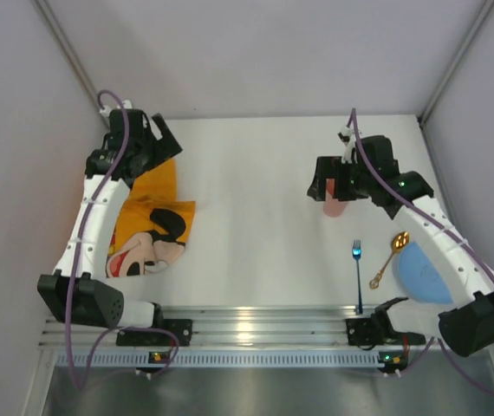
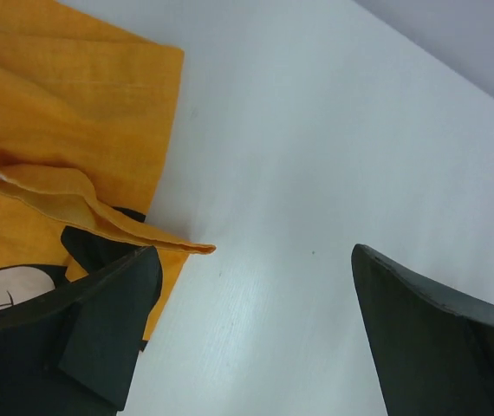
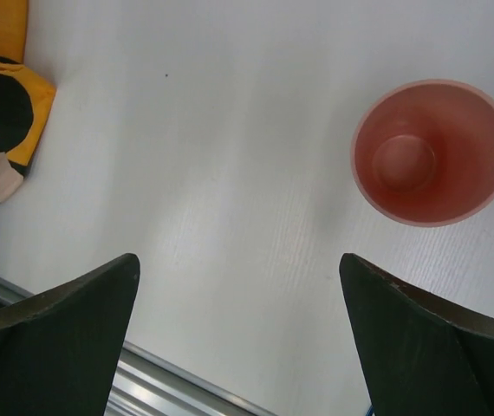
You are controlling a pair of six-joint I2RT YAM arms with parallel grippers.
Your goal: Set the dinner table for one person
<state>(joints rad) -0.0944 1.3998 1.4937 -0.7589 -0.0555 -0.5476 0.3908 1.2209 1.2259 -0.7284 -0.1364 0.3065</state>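
**A:** Jaw status?

**B:** Left gripper [image 2: 256, 260]: jaws wide apart, nothing held, and I see bare white tabletop in the gap. One finger [image 2: 100, 321] overlaps the rumpled edge of the orange Mickey placemat [image 2: 65, 113] in my wrist view. Can't tell if it touches.

**A:** Right?

**B:** Right gripper [image 3: 238, 269]: jaws also wide apart, nothing held. The pink cup [image 3: 433, 152] stands upright, mouth up, just beyond one finger and outside the gap.

**A:** And the table?

**B:** The dinner table [image 1: 256, 199] is the white top under both arms, with silver rails [image 1: 256, 325] along its near edge by the bases. The placemat lies bunched at the left side, partly under the left arm. On the right I see a blue fork [image 1: 357, 273], then a gold spoon [image 1: 388, 258] beside it, then a blue plate [image 1: 425, 273]. The right arm partly hides the plate. The fork handle reaches toward the rails.
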